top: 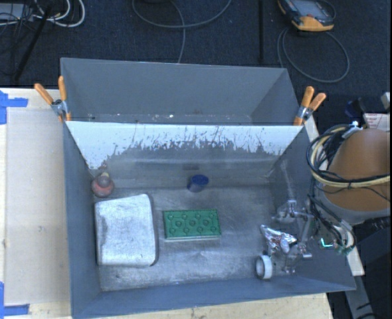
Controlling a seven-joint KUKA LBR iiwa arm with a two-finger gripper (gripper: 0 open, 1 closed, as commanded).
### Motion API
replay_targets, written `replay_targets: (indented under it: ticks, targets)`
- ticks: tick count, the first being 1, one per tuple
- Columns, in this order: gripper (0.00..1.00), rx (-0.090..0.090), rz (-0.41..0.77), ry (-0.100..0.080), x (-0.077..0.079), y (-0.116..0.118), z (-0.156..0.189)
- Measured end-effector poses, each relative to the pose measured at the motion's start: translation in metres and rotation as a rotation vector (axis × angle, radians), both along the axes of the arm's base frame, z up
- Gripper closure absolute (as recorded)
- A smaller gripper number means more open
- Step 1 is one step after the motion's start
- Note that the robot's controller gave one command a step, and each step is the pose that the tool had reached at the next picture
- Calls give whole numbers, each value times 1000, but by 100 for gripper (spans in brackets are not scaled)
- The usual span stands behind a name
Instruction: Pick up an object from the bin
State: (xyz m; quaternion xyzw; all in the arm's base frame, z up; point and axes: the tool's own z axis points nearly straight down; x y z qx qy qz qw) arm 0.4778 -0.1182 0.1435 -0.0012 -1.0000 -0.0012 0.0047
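My gripper (pixel 290 240) is low in the bin's front right corner, close to the right wall. Just in front of it and a little to the left lies a small white round thing (pixel 264 267), near the bin's front edge. A shiny crumpled silver piece (pixel 274 234) shows right against the gripper's left side; whether it is a loose thing or part of the gripper I cannot make out. A green studded block (pixel 191 224) lies flat on the floor well to the gripper's left.
A white rectangular pad (pixel 125 230) lies at the front left. A small blue cap (pixel 196 183) sits near the back middle, and a small pinkish-brown thing (pixel 102 185) at the back left. The arm with its cables and orange cover reaches over the right rim.
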Motion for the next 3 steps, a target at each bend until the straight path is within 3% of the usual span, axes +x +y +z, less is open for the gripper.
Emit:
replay_targets:
  ticks: [1, 2, 3]
  targets:
    - [0, -4, -38, -18, -3, -14, -61]
    - [100, -5, -34, -27, -1, -13, -60]
    - [100, -4, 81, -18, 4, -20, 94]
